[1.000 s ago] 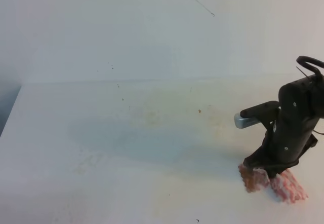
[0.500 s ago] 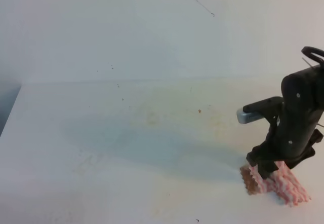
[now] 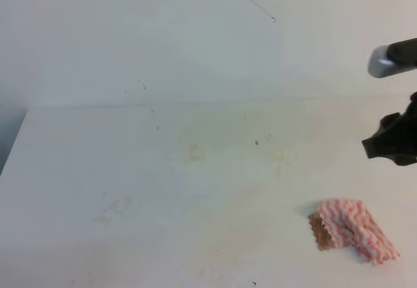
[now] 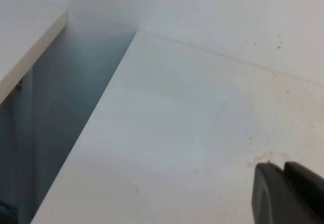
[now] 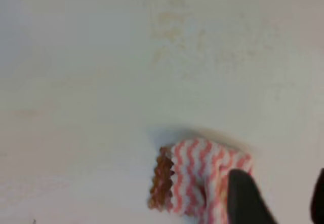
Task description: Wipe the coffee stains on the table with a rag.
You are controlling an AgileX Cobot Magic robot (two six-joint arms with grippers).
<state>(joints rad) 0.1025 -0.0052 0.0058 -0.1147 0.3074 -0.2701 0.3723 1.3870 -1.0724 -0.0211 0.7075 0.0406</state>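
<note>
One pink-and-white zigzag rag point(image 3: 352, 229) lies bunched near the front right corner of the table point(image 3: 130, 171), brown-stained at its left end. The right hand point(image 5: 276, 196) hovers above it, fingers spread, gripping nothing. Whether the left hand point(image 4: 288, 193) is open cannot be told.

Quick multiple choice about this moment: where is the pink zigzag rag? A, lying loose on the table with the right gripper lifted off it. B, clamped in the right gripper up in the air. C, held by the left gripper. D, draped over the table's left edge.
A: the rag lies bunched on the table, and the right gripper hangs above it with clear space between them in the exterior view.
</note>
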